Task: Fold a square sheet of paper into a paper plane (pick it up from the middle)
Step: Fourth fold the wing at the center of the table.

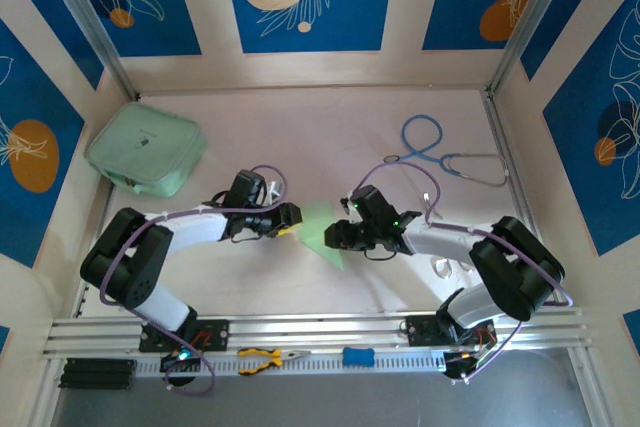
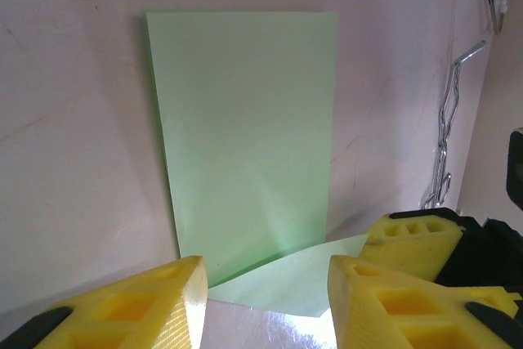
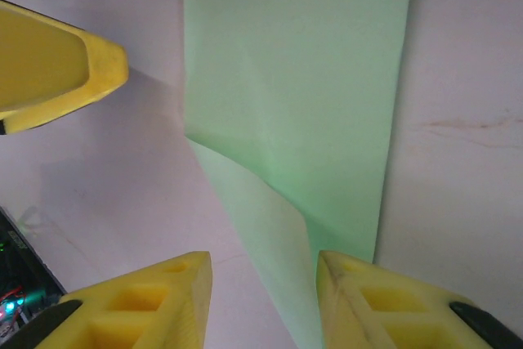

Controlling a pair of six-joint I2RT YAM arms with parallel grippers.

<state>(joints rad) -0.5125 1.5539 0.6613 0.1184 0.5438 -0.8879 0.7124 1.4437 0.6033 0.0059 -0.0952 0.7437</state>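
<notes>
Top external view: the sheet of paper (image 1: 322,231) lies flat on the table (image 1: 300,127), mid-way between the two arms. The left claw (image 1: 288,219) sits just beside its left edge and the right claw (image 1: 336,237) just beside its right edge. A mint pouch (image 1: 146,153) and a stethoscope (image 1: 445,155) lie well apart at the back.

Left wrist view: the paper reads as a tall narrow rectangle, apparently folded once in half. A slanted flap of a second layer pokes out at its near end. The left claw's jaws stand parted either side of that flap, grasping nothing.

Right wrist view: the same rectangle and slanted flap appear. The right claw is likewise released, with one finger resting at or over the near paper edge; whether it presses down cannot be told.

Judgement: the task is at an early stage. A first fold looks done. No pointed nose, centre crease or wings are present, so most folding remains.
</notes>
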